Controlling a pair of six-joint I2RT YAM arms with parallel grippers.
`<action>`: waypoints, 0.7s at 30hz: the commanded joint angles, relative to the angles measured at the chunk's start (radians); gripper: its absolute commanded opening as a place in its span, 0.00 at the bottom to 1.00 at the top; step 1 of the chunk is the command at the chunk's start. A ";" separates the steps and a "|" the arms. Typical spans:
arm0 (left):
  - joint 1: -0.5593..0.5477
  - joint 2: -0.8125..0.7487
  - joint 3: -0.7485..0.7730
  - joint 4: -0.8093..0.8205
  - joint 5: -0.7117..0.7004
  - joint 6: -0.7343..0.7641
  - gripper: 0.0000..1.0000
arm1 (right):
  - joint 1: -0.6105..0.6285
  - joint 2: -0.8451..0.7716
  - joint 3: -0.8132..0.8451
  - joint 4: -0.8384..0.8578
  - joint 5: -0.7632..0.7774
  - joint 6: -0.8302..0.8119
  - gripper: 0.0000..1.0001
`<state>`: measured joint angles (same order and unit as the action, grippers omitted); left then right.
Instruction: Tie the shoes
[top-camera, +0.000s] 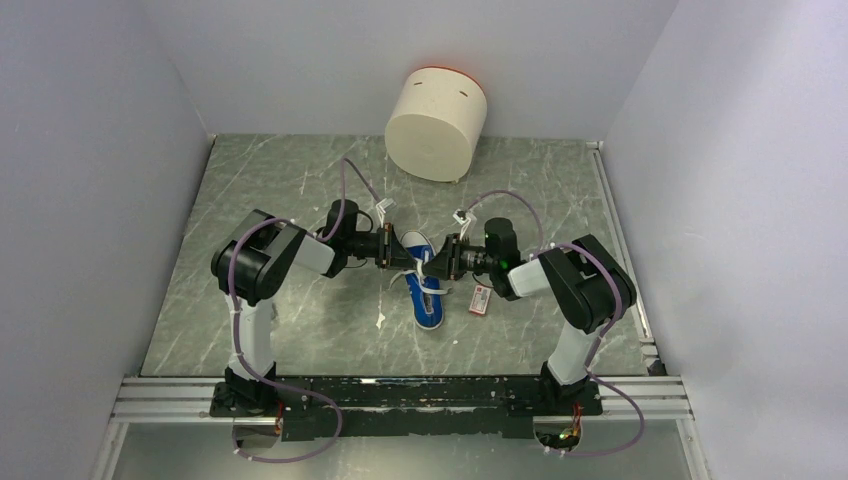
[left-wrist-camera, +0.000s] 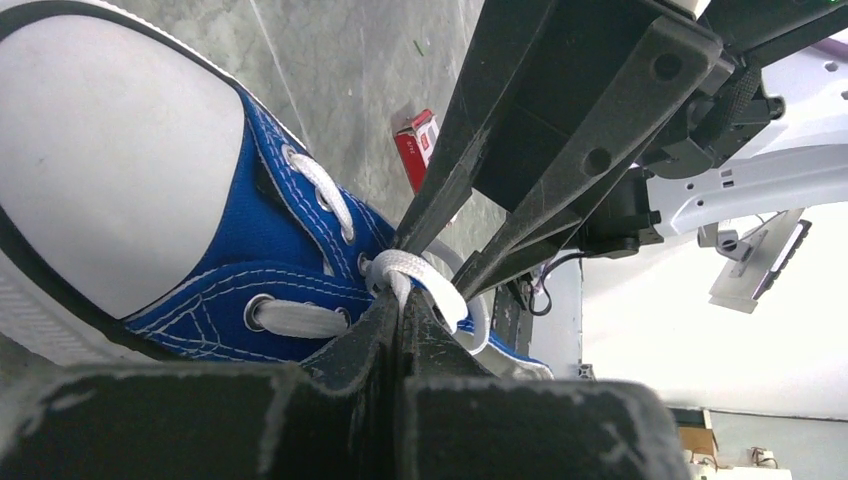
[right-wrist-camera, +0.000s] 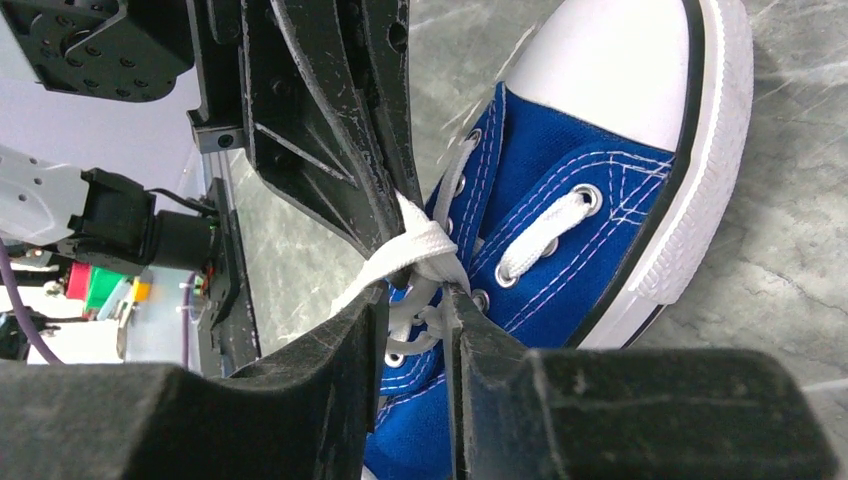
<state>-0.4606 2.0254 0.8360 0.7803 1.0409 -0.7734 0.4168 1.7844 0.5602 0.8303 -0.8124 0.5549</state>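
The blue canvas sneaker (top-camera: 428, 300) lies mid-table with its white toe cap (left-wrist-camera: 120, 170) toward the back; it also shows in the right wrist view (right-wrist-camera: 600, 150). My two grippers meet over its laces from opposite sides. My left gripper (top-camera: 403, 255) is shut on a strand of the white lace (left-wrist-camera: 425, 270), pinched at its tips (left-wrist-camera: 402, 290). My right gripper (top-camera: 440, 262) is open around the bunched lace (right-wrist-camera: 420, 245), with a narrow gap left between the jaws. The lace forms a knot between the two grippers.
A small red-and-white packet (top-camera: 480, 298) lies right of the shoe, under the right arm; it also shows in the left wrist view (left-wrist-camera: 415, 145). A large cream cylinder (top-camera: 436, 122) stands at the back wall. A small white scrap (top-camera: 381, 320) lies left of the shoe.
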 joint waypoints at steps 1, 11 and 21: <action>0.004 -0.011 -0.015 0.080 0.026 -0.025 0.05 | 0.015 -0.002 0.009 -0.025 0.027 -0.035 0.32; -0.003 -0.028 -0.014 0.054 0.018 -0.004 0.05 | 0.036 -0.019 0.006 -0.012 0.053 -0.015 0.09; 0.004 -0.106 0.000 -0.261 -0.041 0.210 0.34 | 0.027 -0.150 0.027 -0.241 0.125 -0.145 0.00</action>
<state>-0.4572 1.9636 0.8257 0.6479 1.0168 -0.6724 0.4465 1.6669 0.5686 0.6731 -0.7177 0.4797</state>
